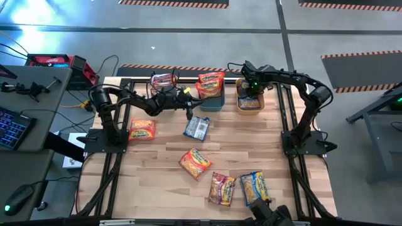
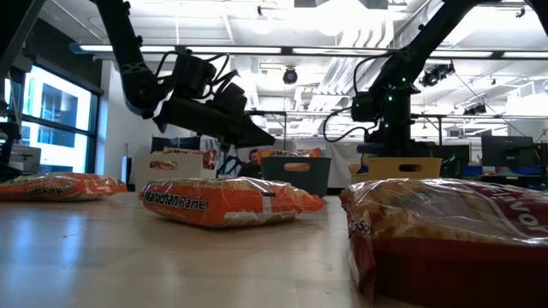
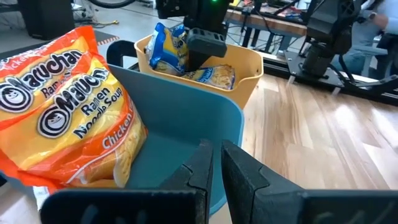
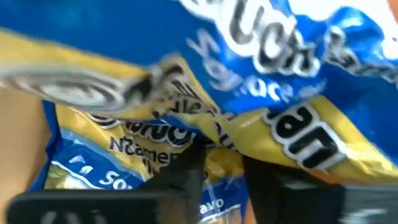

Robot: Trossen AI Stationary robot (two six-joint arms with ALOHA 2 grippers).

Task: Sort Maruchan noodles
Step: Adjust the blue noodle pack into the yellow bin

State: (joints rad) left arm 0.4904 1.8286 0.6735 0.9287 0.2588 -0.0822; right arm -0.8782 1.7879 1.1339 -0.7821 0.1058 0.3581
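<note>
A robotics lab (open-plan, industrial): hazard-striped floor [image 1: 173, 3], exposed ceiling ducts [image 2: 282, 34], cluttered workbenches [image 2: 505, 158].

I read "Maruchan Ramen Noodle Soup, Chicken" on the orange packet [image 3: 68, 118] inside the teal bin [image 3: 186, 124]; "Maruchan Ramen" on the packet [image 2: 227, 202] ahead of that bin.

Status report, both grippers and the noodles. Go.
Left gripper shut, empty, by teal bin. Right gripper down in orange bin, over blue-yellow packets; grip unclear. Five packets loose on table. Nothing blocking.
</note>
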